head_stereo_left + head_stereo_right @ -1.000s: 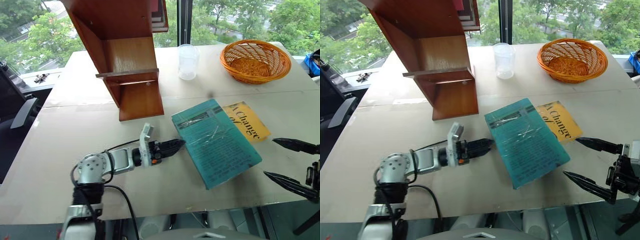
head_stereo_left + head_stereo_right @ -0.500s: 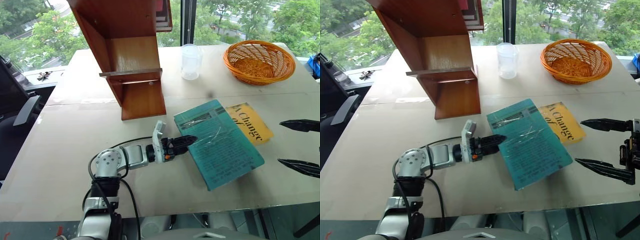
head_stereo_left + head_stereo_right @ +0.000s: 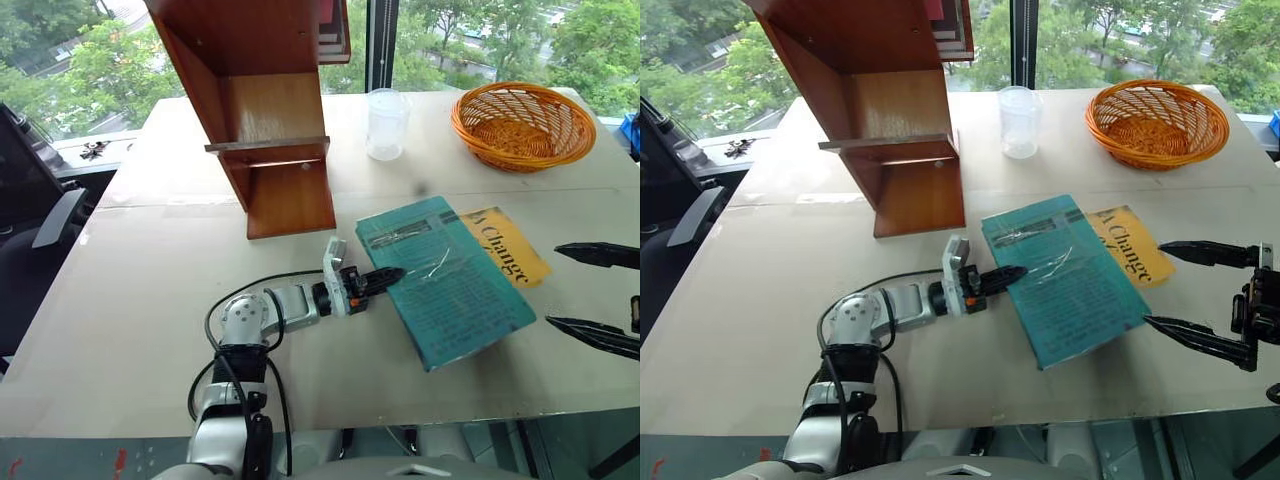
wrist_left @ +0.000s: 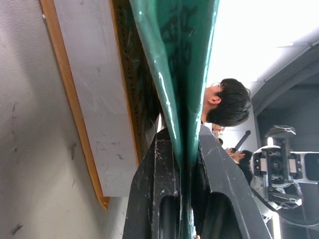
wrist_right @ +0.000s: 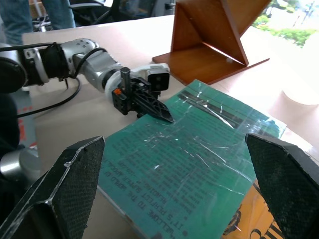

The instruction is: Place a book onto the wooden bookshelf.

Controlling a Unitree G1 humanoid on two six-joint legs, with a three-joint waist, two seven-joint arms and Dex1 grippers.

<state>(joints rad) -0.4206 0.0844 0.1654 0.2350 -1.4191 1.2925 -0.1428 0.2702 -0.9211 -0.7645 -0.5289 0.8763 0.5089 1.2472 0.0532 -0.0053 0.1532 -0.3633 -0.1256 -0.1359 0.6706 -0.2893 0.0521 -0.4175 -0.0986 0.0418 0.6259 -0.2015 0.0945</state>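
The task stands at its first real step: the left end effector (image 3: 385, 277) has its two black fingers pinched tight on the near left edge of the book (image 3: 445, 280), and the left wrist view shows the teal cover clamped between them. The book itself rests on the yellow book, partly covering it, so it is gripped but not lifted clear. The wooden bookshelf (image 3: 270, 130) stands well apart at the back left of the desk, beyond the left arm, and its open lower board is bare. The right end effector (image 3: 1200, 295) hangs at the right edge of the desk with its fingers spread wide, just beside the book's far side and holding nothing. Left to do, as I judge it: raise the book off the yellow one, carry it across to the shelf, set it on a board and let go
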